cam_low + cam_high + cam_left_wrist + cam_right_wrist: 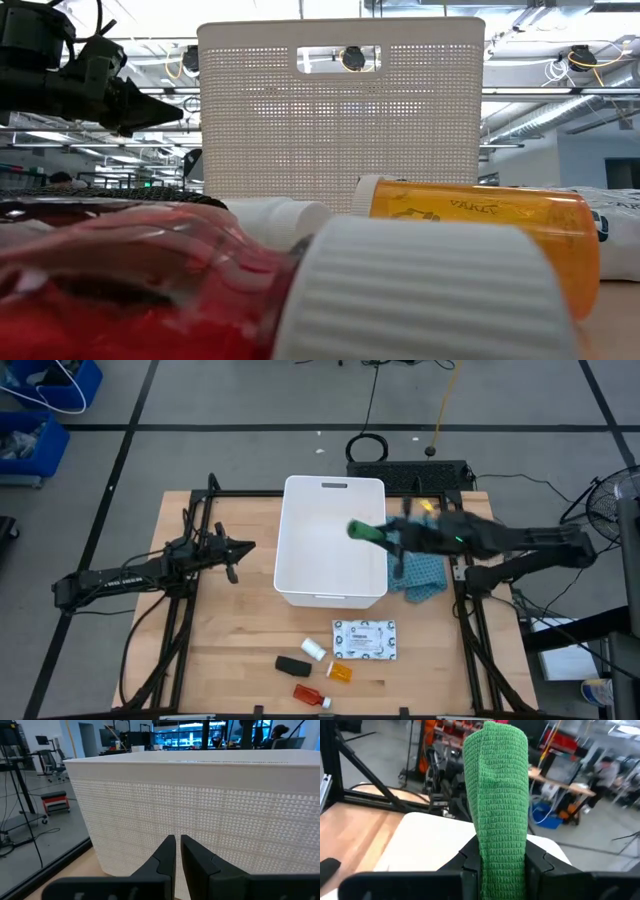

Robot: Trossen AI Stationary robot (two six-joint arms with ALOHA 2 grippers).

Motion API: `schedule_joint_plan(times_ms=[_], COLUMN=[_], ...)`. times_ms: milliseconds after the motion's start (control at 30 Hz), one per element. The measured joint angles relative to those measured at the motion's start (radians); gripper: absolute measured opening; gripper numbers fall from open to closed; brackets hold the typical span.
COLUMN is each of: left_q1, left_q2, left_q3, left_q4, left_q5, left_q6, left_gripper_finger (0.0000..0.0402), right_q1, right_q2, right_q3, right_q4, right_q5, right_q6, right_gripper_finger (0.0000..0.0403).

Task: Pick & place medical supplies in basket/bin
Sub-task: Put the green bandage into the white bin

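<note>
The white bin stands mid-table. My right gripper reaches in from the table's right, above the bin's right half, shut on a green knitted oblong. My left gripper waits shut, left of the bin, pointing at its meshed wall. Lying flat on the table near the front edge are a white printed packet, a small white cylinder, a black oblong, an orange vial and a red bottle with a white cap. My right gripper pinches the green oblong's rear part between its two fingers, one on each long side. The fingers point level from the table's right and lie along the oblong. Its free end juts past the fingertips, lifted clear over the bin's opening.
A teal-blue cloth lies crumpled against the bin's right side, under my right arm. Black frame rails run along the table's left and right sides. Bare wood shows left of the small items near the front edge.
</note>
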Motion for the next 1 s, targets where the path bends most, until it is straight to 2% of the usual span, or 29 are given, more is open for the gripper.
schedule_joint_plan(times_ms=[67,233,333,433,567,800,1000], left_q1=[0.0,0.0,0.0,0.0,0.0,0.0,0.0], left_q2=[0.0,0.0,0.0,0.0,0.0,0.0,0.0], left_q3=[0.0,0.0,0.0,0.0,0.0,0.0,0.0], left_q4=[0.0,0.0,0.0,0.0,-0.001,-0.01,-0.009], left_q5=[0.0,0.001,0.001,0.001,0.001,0.0,0.0], left_q6=[0.0,0.0,-0.003,-0.004,0.0,0.026,0.027], left_gripper_finger=[0.0033,0.0033,0.0033,0.0033,0.0033,0.0033,0.0033], right_q1=[-0.076,-0.24,-0.298,-0.323,-0.321,-0.321,-0.323], right_q2=[0.071,0.273,0.377,0.461,0.552,0.675,0.777], right_q3=[0.044,0.152,0.21,0.253,0.274,0.275,0.275], right_q4=[-0.01,-0.081,-0.123,-0.171,-0.229,-0.223,-0.236], right_q5=[-0.085,-0.221,-0.29,-0.338,-0.312,-0.288,-0.292], right_q6=[0.004,0.028,0.033,-0.044,-0.193,-0.296,-0.299], right_gripper_finger=[0.0064,0.0063,0.0061,0.006,0.006,0.0059,0.0059])
